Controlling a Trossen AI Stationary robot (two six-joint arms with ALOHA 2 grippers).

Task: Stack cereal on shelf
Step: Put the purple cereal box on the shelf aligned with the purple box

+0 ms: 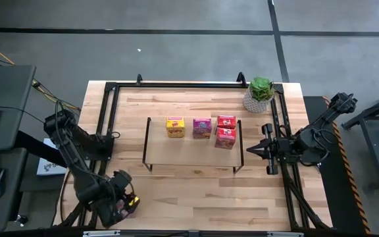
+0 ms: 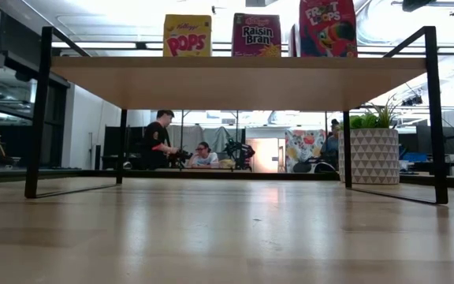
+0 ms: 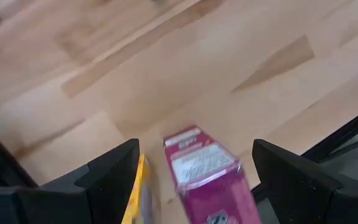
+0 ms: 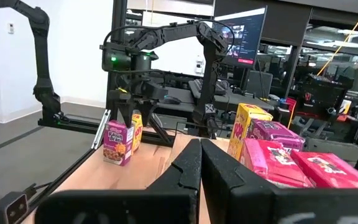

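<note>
i see the left gripper (image 1: 125,205) at the near-left corner of the light-wood tabletop (image 1: 196,191), fingers spread wide and pointing down. between its dark fingers (image 3: 114,177) stands a magenta-pink raisin bran cereal box (image 3: 207,177), upright on the table; in the left wrist view there is a gap on both sides, so i cannot call it gripped. just beside that box, on the side of one finger, a yellow cereal box (image 3: 140,190) shows only its edge. the right wrist view has the same pair (image 4: 118,142) standing together under the left gripper (image 4: 131,99), well apart from the shelf.

moving right, the low light-wood shelf on thin black wire legs (image 1: 176,153) sits mid-table. on its board, left to right: a yellow pops cereal box (image 1: 175,126), a second magenta-pink raisin bran box (image 1: 202,128), then two red froot loops boxes (image 1: 226,131), one just behind the other. in the low view the three fronts stand upright on the shelf's top (image 2: 235,71).

behind the shelf's right end is a potted green plant in a white patterned pot (image 1: 260,94).

far right, the right gripper (image 1: 250,150) hangs beside the shelf's right end, fingers pressed together on nothing, touching no box.
</note>
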